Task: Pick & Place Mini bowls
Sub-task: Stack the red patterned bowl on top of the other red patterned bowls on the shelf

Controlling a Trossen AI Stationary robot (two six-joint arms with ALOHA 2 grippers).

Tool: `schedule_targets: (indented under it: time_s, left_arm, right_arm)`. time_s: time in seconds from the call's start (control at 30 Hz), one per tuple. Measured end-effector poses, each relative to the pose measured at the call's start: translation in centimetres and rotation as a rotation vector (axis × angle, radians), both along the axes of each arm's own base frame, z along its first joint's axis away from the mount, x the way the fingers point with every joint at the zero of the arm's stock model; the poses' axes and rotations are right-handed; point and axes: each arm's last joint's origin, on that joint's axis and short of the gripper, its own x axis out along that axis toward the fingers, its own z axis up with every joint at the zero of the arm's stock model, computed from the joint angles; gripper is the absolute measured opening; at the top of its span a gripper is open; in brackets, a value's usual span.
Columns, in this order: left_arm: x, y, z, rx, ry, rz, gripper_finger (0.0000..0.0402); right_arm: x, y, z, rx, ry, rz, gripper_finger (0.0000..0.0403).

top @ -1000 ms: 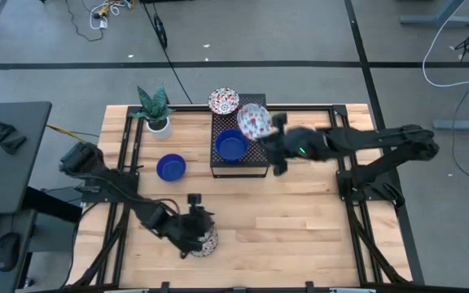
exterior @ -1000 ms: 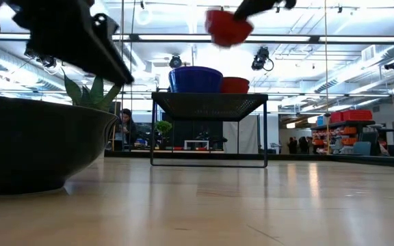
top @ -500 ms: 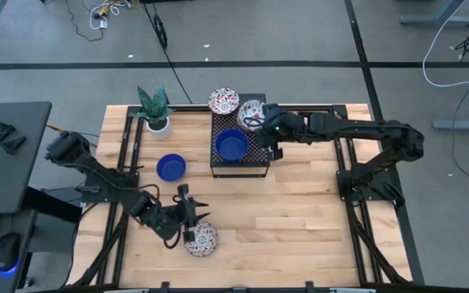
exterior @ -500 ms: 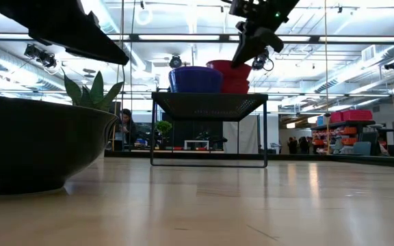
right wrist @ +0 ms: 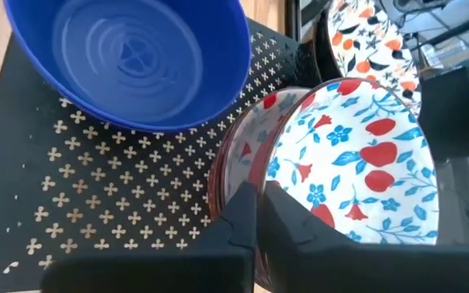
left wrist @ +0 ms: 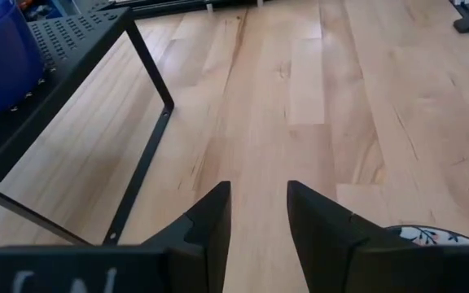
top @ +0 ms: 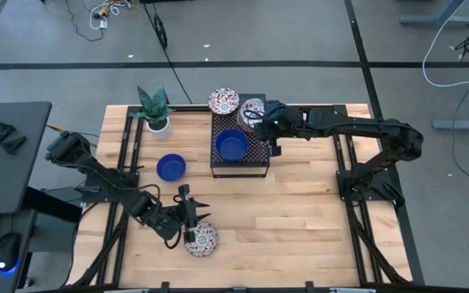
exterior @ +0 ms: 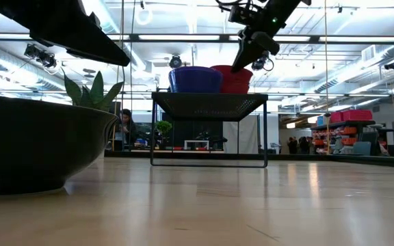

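Observation:
My right gripper (top: 260,120) reaches over the black perforated box (top: 238,167) and is shut on a floral mini bowl (right wrist: 357,155), which sits nested in a second floral bowl (right wrist: 233,159). A blue mini bowl (top: 232,146) stands beside them on the box. A third floral bowl (top: 223,101) rests on the box at its back-left corner. One blue bowl (top: 171,168) stands on the table left of the box. My left gripper (top: 190,205) is open, just off a floral bowl (top: 201,240) standing near the table's near edge. My right gripper holds the upper floral bowl by its rim (right wrist: 272,181), on the side toward the table's right. The rim runs between the two fingers (right wrist: 238,216), one inside the bowl and one outside. They come slanting down from the right. The bowl sits tilted in the bowl beneath.
A small white pot with a green plant (top: 158,114) stands at the far left of the table. The low view has the near floral bowl (exterior: 40,143) large at its left. Bare wood (top: 300,212) lies right of the near bowl.
My right gripper has carried the floral bowl from the air above the box down into the floral bowl on the box. My left gripper has drawn back and up off the near floral bowl, which stays on the table.

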Motion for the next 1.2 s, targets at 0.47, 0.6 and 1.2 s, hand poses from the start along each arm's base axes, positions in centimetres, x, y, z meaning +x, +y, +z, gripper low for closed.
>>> schedule_targets:
  time_s: [0.47, 0.6, 1.2]
  left_arm:
    - [0.0, 0.0, 0.0, 0.000, 0.000, 0.000, 0.0126]
    - [0.0, 0.0, 0.0, -0.001, 0.000, 0.000, 0.0126]
    - [0.0, 0.0, 0.0, 0.000, 0.000, 0.000, 0.0126]
  right_arm:
    - [0.1, -0.3, 0.1, 0.015, -0.034, -0.032, 0.0044]
    - [0.1, -0.4, 0.1, 0.029, -0.042, -0.049, 0.0060]
    - [-0.8, 0.4, 1.4, 0.140, -0.102, 0.088, 0.0090]
